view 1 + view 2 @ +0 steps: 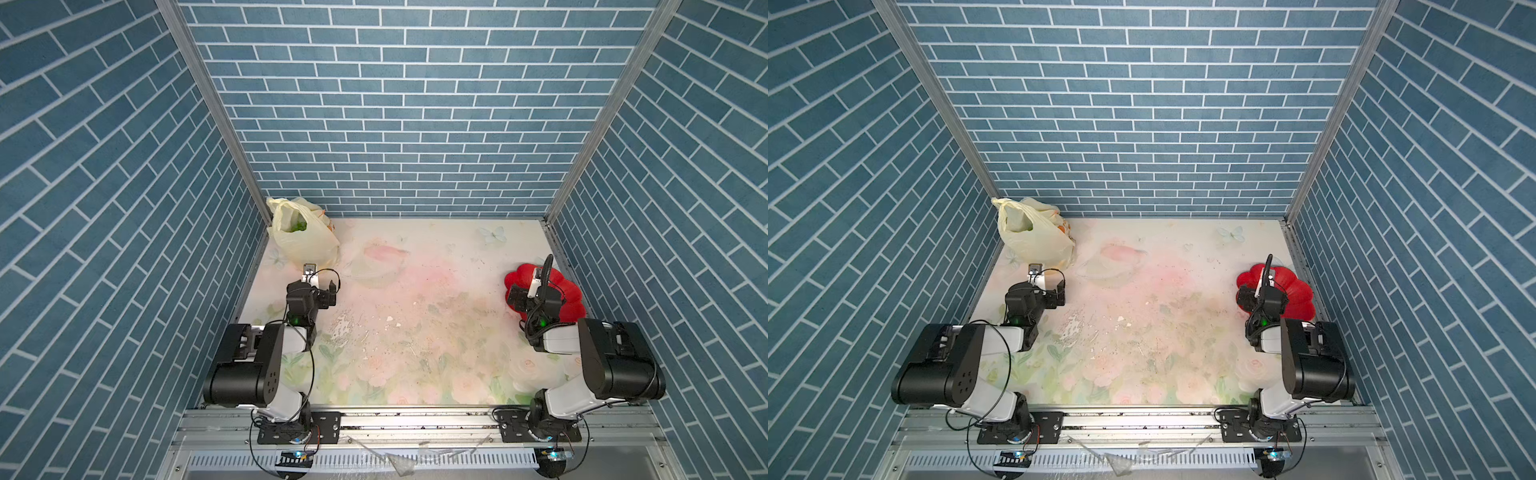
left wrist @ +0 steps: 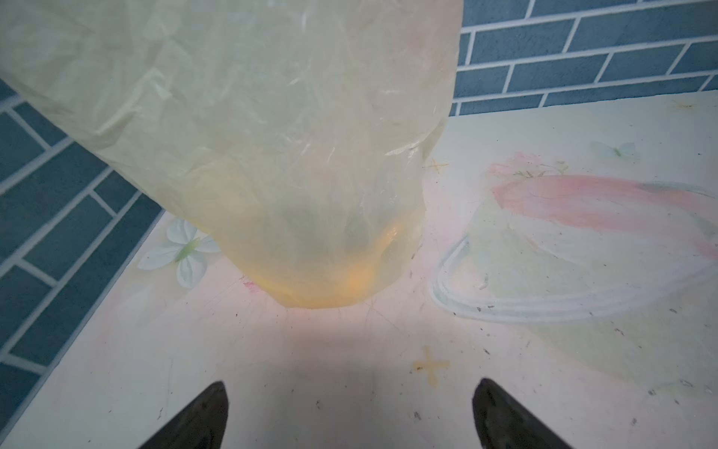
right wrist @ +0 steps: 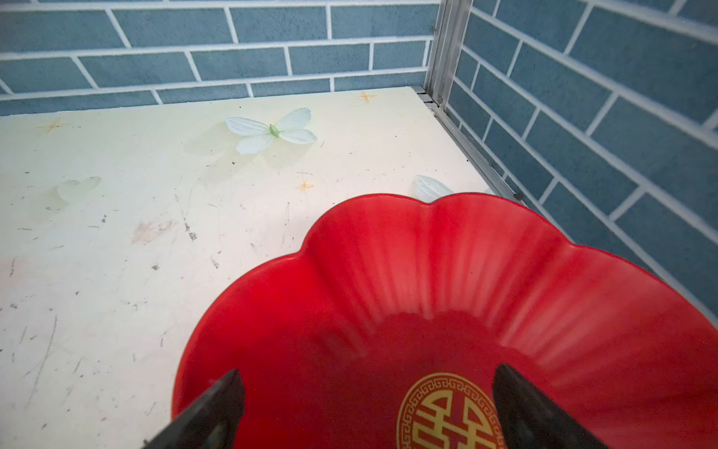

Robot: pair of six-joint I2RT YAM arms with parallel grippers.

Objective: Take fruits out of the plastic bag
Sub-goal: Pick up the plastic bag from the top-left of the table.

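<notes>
The thin, crinkly, pale-yellow translucent plastic bag stands slumped in the far corner of the floral-printed table on the robot's left side. It leans where the 2 blue brick-patterned walls meet, which probably keeps its mouth up and open. The small toy fruits show only as a green patch through that mouth, and in the left wrist view as a yellow-orange glow behind the film near the base, so none looks out yet. The left gripper faces the bag's base from near, jaws wide apart and empty, likely set to reach in. The right gripper hangs over the red flower-shaped plate, jaws likewise spread and empty, perhaps waiting where fruit would land
</notes>
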